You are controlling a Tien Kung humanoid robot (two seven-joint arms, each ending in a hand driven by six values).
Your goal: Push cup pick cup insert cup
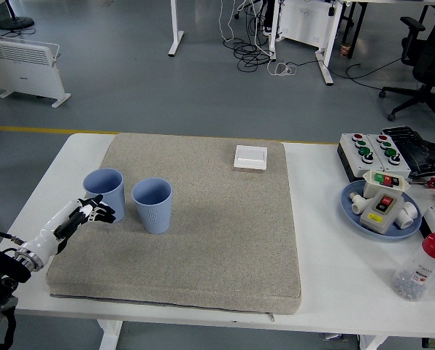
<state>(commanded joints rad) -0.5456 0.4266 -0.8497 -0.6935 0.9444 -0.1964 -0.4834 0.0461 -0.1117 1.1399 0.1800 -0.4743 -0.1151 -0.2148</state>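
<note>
You are in the push step: your left hand [93, 212] sits at about 8 o'clock on the grey mat [203, 240], its dark fingertips [104, 214] loosely curled together and holding nothing, right against or just short of the lower wall of the left blue cup [104, 192]; contact is too fine to call from this view. That cup stands upright at roughly 9 o'clock on the mat, with the second blue cup [152, 205] just beside it toward 3 o'clock, a narrow gap between them, also upright and mouth open. To my judgement neither the pick nor the insert has started, since both cups stand separately. The next move calls for a low, steady nudge on the left cup's base so it slides without tipping on the fabric, then a wrap around its wall so you can lift it and nest it into its neighbour. Your right hand is out of view. The mat is a coarse, carpet-like pad covering most of the white table [327, 219]; expect drag. A small white square plate [250, 157] lies at about 1 o'clock on the mat. At 3 o'clock on the table you have a blue dish of switch parts [380, 206], button boxes [365, 152] and a red-capped bottle [422, 268]. Beyond lies a grey workshop floor with a yellow line [49, 130], a white radiator [24, 62], desk legs, cables and an office chair [429, 58].
</note>
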